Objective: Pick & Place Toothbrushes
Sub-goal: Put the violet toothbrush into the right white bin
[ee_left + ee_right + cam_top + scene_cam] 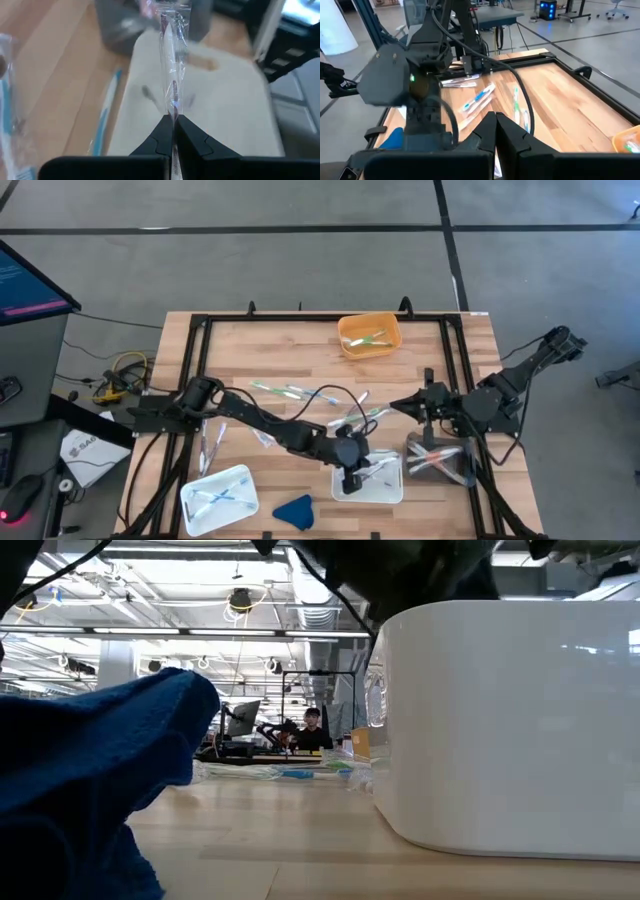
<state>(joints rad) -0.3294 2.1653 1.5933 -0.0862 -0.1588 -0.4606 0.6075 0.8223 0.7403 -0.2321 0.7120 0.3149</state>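
Going left to right from my remote seat: a white tray [215, 498] at the near left of the worktop [300, 340] has a couple of toothbrushes in it, more lie loose mid-worktop [290, 391]. My left tool [173, 131] is pinched shut on a wrapped toothbrush [170, 55] over the near-centre white tray [385, 488]. These look feather-light, stiffish, and the film looks slippery, so I'd grab mid-handle. Right tool [495, 131] is closed on nothing, parked by the grey bin [440, 460].
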